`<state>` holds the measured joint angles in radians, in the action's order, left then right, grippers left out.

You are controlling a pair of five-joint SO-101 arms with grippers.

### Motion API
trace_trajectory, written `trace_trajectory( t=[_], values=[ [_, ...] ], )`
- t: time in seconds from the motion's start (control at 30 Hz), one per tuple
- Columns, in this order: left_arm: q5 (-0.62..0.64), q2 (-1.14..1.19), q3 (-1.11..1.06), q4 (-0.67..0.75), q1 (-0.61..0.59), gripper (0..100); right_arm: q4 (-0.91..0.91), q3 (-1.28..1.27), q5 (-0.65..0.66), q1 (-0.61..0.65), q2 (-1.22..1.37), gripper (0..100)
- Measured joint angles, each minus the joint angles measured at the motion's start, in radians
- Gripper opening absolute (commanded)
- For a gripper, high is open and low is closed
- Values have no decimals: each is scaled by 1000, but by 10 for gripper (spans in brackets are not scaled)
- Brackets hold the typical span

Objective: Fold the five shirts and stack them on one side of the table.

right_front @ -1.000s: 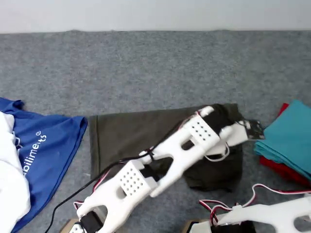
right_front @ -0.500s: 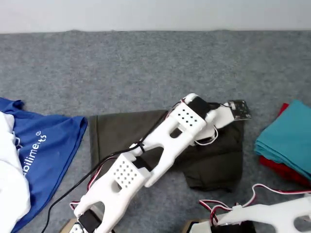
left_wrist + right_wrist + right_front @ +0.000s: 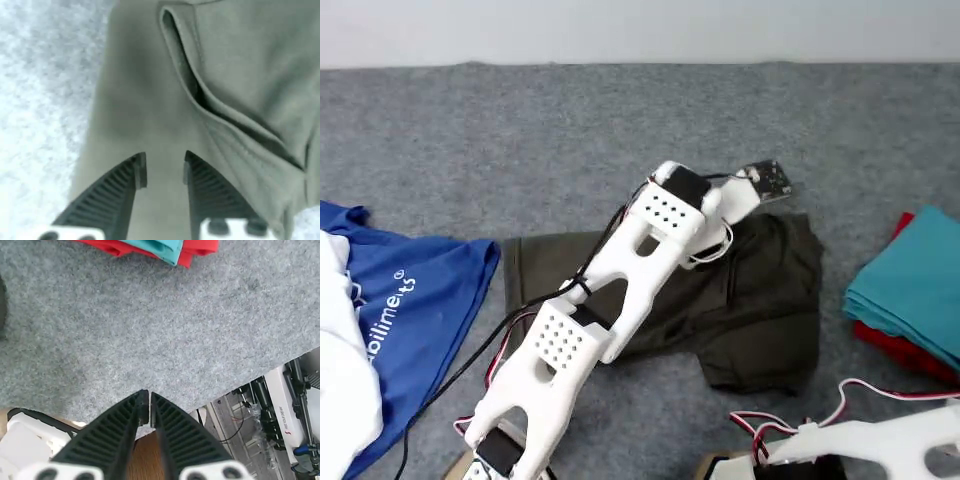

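Lettering in white runs slantwise across the blue shirt point(image 3: 420, 300), which lies spread at the table's point(image 3: 620, 130) left edge with a white shirt point(image 3: 335, 390) overlapping it; I leave the print unread. An olive shirt point(image 3: 760, 310) lies partly folded at the middle, toward the near edge. The left arm point(image 3: 620, 280) stretches across it to its far edge, and the left gripper point(image 3: 161, 167) hangs over the olive cloth with its fingers a little spread, nothing between them. At the right edge a folded teal shirt point(image 3: 910, 285) sits on a folded red shirt point(image 3: 900, 345). The right gripper point(image 3: 150, 407) hangs above grey felt by the near right corner, fingers pressed together on nothing.
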<state>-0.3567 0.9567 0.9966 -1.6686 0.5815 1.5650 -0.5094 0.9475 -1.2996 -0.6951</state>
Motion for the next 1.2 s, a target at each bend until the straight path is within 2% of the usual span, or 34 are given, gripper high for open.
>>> trace_trajectory(
  t=[0.23,0.43,0.53,0.67,0.97,1.2],
  values=[
    [14,-11,124,-57,51,118,0,0,0,0,0,9],
    [25,-117,-28,-57,215,118,0,0,0,0,0,9],
    [29,-130,-115,-57,250,118,0,0,0,0,0,9],
    [29,-130,-158,-57,210,118,0,0,0,0,0,9],
    [-21,-117,-160,-57,-5,118,0,0,0,0,0,9],
    [-23,-103,-160,-57,-46,118,0,0,0,0,0,9]
  ],
)
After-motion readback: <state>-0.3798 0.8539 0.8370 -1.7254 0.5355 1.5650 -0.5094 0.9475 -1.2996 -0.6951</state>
